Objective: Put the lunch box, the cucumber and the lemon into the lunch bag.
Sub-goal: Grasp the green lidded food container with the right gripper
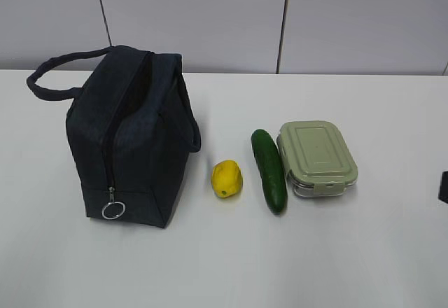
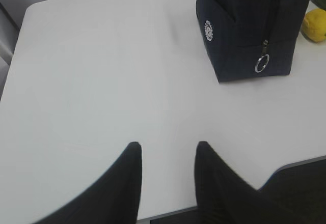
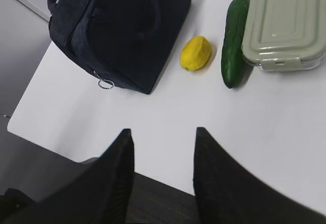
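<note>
Left of frame: lunch bag [image 1: 133,136] upright on white table [image 1: 336,252], unzipped, ring pull [image 1: 113,210] low on near end. Centre: lemon [image 1: 227,178]. Right of centre: cucumber [image 1: 269,170] touching lunch box [image 1: 317,157], lid on. Left gripper [image 2: 167,155] and right gripper [image 3: 163,140]: parted, empty, above bare table.

Each claw [image 2: 165,150] [image 3: 163,135] has two smooth, matte black, tapering, round-tipped fingers.

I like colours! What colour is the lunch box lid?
Pale sage green lid, clearest in the right wrist view.
</note>
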Action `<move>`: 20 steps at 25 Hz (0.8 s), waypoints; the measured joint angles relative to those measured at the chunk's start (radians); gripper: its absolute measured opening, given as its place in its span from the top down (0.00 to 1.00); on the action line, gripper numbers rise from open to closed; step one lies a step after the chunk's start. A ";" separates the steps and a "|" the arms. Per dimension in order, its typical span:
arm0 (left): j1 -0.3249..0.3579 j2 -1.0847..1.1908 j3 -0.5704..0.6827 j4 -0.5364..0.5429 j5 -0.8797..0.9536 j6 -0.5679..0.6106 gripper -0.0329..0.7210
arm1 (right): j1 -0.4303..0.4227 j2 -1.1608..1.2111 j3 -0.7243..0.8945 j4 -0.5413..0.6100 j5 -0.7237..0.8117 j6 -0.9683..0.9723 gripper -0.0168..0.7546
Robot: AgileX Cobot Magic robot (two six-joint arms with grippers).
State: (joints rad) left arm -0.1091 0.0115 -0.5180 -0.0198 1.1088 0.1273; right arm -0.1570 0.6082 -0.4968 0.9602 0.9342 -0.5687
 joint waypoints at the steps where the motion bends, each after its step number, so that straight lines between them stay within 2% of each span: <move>1: 0.000 0.000 0.000 0.000 0.000 0.000 0.64 | 0.000 0.038 -0.004 0.029 0.000 -0.037 0.60; 6: 0.000 0.000 0.000 0.000 0.000 0.000 0.64 | 0.000 0.270 -0.098 0.090 0.039 -0.137 0.60; 16: 0.000 0.000 0.000 0.000 0.000 0.000 0.64 | -0.002 0.583 -0.271 0.099 0.096 -0.226 0.60; 20: 0.000 0.000 0.000 0.001 0.000 0.000 0.64 | -0.064 0.672 -0.278 0.099 0.143 -0.267 0.60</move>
State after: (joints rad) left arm -0.1091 0.0115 -0.5180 -0.0190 1.1088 0.1273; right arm -0.2212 1.2798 -0.7744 1.0587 1.0777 -0.8357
